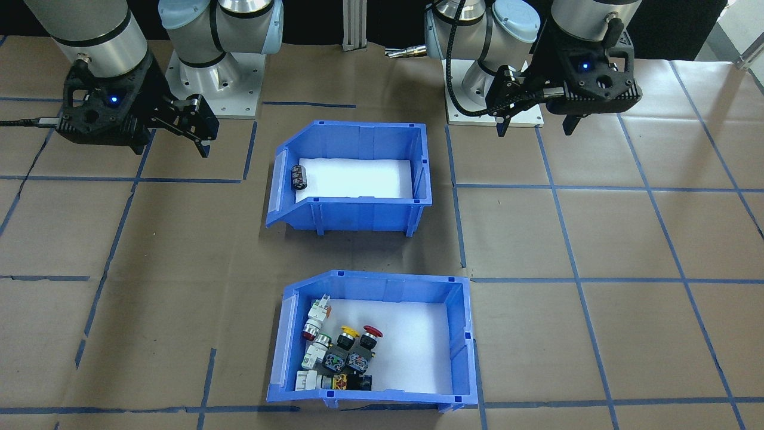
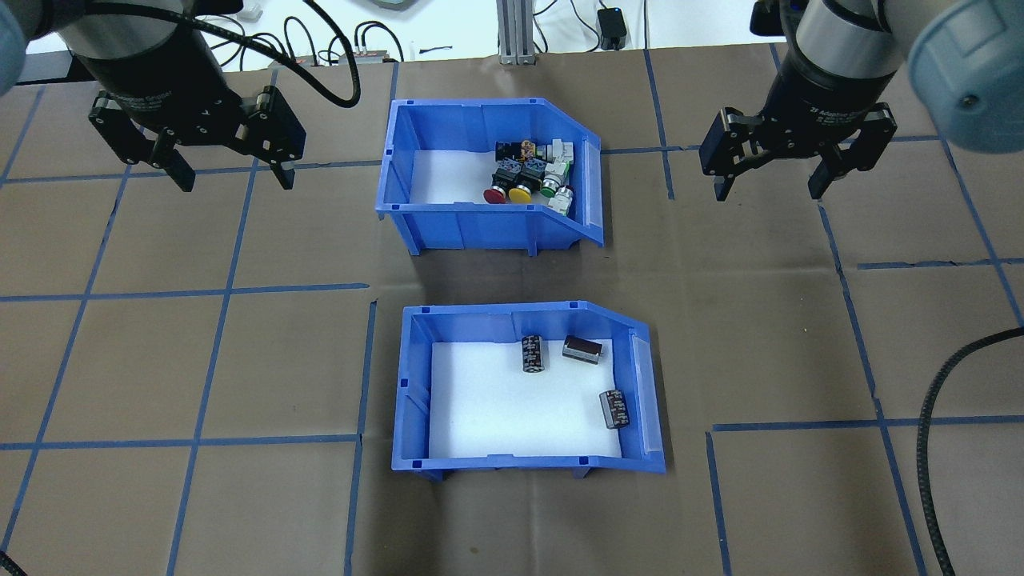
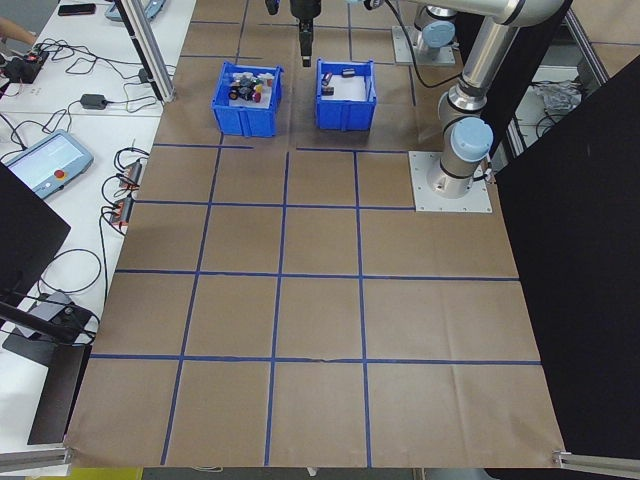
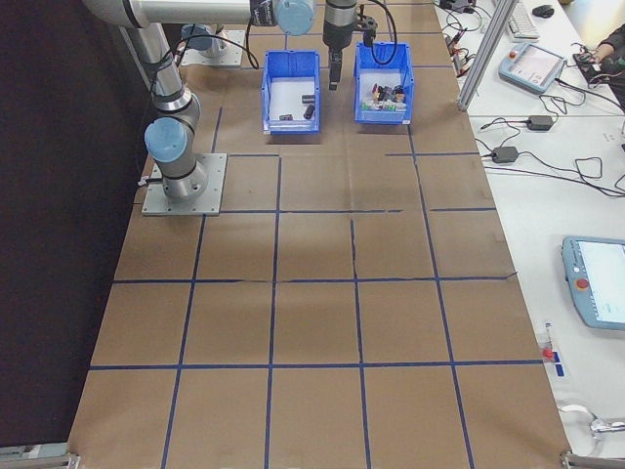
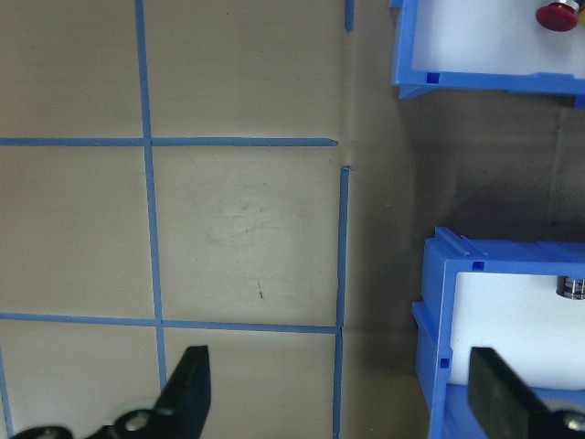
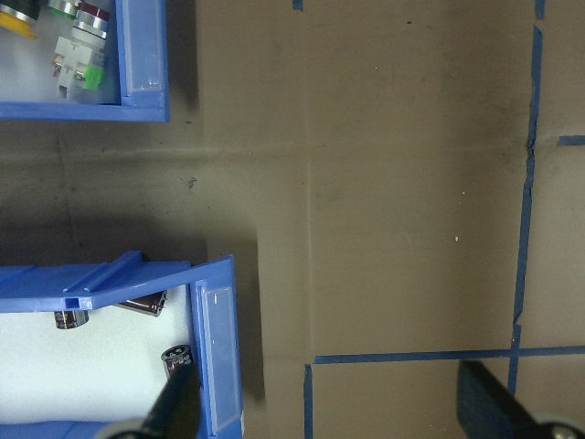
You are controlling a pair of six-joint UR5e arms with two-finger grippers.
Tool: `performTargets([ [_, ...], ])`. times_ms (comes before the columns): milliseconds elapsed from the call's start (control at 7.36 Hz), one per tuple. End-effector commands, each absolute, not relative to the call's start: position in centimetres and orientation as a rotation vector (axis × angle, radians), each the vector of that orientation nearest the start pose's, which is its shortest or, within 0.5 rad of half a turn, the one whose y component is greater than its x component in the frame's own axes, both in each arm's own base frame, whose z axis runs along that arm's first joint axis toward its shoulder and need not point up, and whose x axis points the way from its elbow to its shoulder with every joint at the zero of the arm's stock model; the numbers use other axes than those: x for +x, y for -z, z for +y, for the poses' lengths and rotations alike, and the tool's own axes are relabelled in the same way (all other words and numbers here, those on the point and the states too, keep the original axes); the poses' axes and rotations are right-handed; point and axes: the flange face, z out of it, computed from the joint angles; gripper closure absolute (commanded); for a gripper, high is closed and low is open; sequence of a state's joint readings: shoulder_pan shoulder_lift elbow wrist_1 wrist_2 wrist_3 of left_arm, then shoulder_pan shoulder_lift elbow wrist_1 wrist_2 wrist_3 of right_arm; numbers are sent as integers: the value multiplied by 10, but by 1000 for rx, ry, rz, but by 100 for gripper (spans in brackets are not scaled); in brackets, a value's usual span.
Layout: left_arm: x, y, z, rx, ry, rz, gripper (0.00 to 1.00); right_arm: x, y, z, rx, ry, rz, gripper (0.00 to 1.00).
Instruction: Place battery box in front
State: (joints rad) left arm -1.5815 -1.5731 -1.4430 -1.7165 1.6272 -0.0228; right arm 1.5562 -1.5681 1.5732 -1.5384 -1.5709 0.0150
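Observation:
The battery box (image 2: 416,376) is a blue bin with a white liner, standing nearer my base of the two bins. It holds three dark cells (image 2: 534,354), and the front-facing view shows the same box (image 1: 358,215) with one cell (image 1: 298,177). My left gripper (image 2: 228,164) hangs open and empty, beyond the box and to its left. My right gripper (image 2: 772,180) hangs open and empty, beyond it and to its right. In the left wrist view the box's back corner (image 5: 439,274) lies by one fingertip (image 5: 494,393). The right wrist view shows its sloped front (image 6: 215,347).
An identical blue bin (image 2: 472,228) with red, yellow and green push-button switches (image 2: 520,180) stands just beyond the battery box, a narrow gap between them. Brown paper with blue tape lines covers the table (image 2: 160,360). Cables and devices lie past the far edge.

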Motion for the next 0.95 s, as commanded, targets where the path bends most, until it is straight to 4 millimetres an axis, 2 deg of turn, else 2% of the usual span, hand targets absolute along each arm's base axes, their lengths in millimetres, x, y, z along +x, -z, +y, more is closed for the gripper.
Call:
performTargets([
  [0,-132,-535,-484,-11,-32,3084,0,127,-482,-491,46,-60,3141,0],
  [544,-134,-526,-490,-25,-46,3091,0,126,-482,-491,46,-58,3142,0],
  [680,-134,-529,-488,-84,-45,3091,0,126,-482,-492,46,-60,3142,0],
  [816,-134,-532,-485,-307,-29,3075,0,126,-482,-493,46,-55,3142,0],
])
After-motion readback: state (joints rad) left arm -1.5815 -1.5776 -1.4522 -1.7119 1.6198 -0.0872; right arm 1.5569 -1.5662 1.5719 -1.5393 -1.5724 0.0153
